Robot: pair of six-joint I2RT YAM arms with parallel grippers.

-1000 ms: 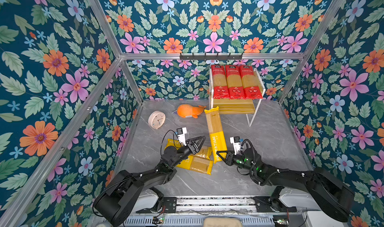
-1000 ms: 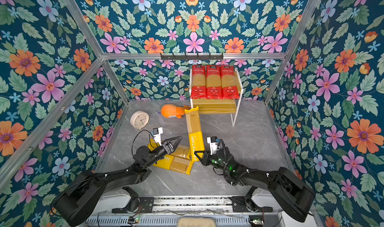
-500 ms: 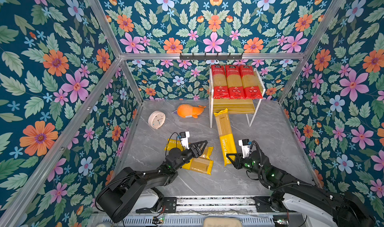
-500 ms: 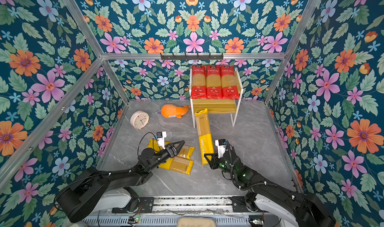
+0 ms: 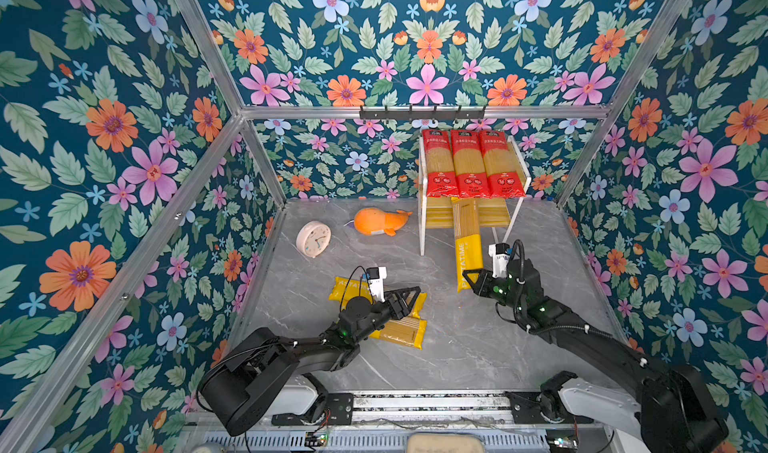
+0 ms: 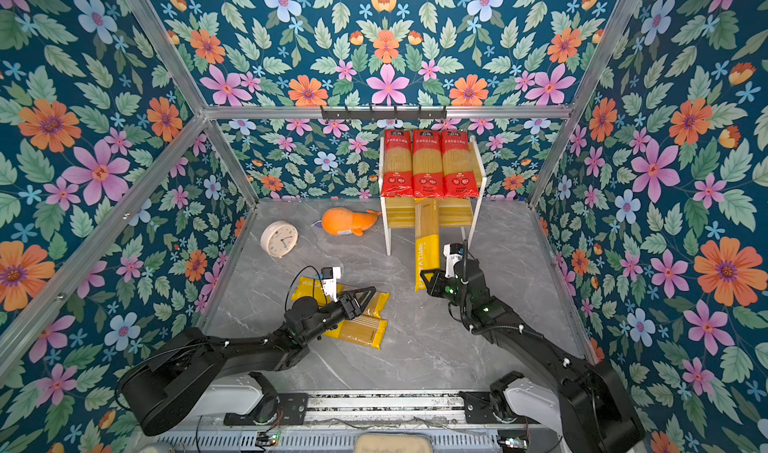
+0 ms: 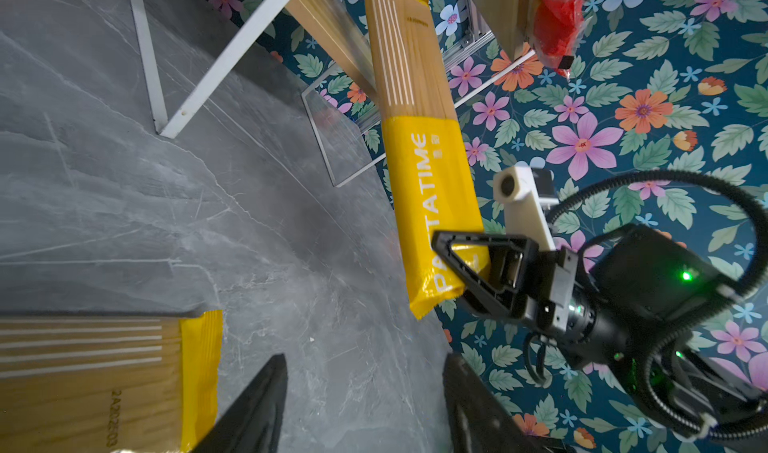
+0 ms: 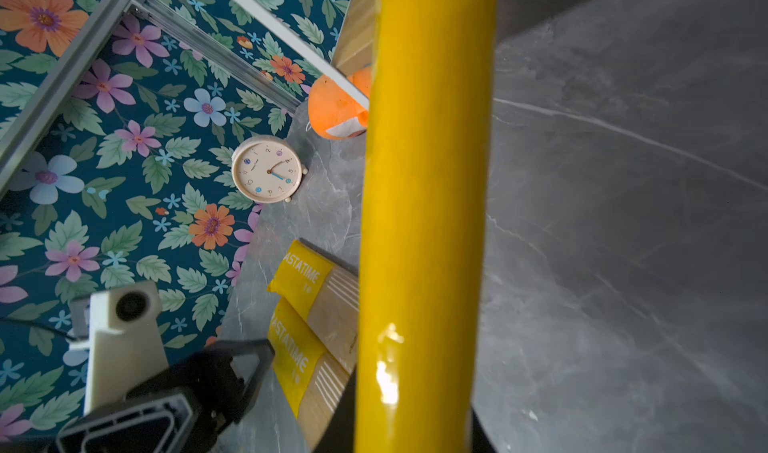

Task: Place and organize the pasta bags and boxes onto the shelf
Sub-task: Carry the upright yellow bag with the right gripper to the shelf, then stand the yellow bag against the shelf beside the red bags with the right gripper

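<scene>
The shelf [image 5: 422, 230] stands at the back right, with three red-ended pasta packs [image 5: 471, 162] side by side on its top board. My right gripper [image 5: 471, 278] is shut on the near end of a yellow PASTATIME pack [image 5: 467, 247]. That pack's far end reaches in over the lower board, as the left wrist view shows [image 7: 428, 172]. Two more yellow packs [image 5: 401, 330] lie on the floor at the front left. My left gripper [image 5: 409, 295] hovers over them, open and empty [image 7: 365, 392]. In the right wrist view the held pack [image 8: 428, 181] hides the jaws.
A round clock [image 5: 313, 239] and an orange plush whale [image 5: 378, 221] sit on the grey floor left of the shelf. A black hook rail [image 5: 422, 112] runs along the back frame above the shelf. Floral walls close in on three sides.
My right gripper has carried the yellow pack right and back, straightening it so its far end now lies under the shelf's top board. The left gripper drifted slightly and stayed open.
</scene>
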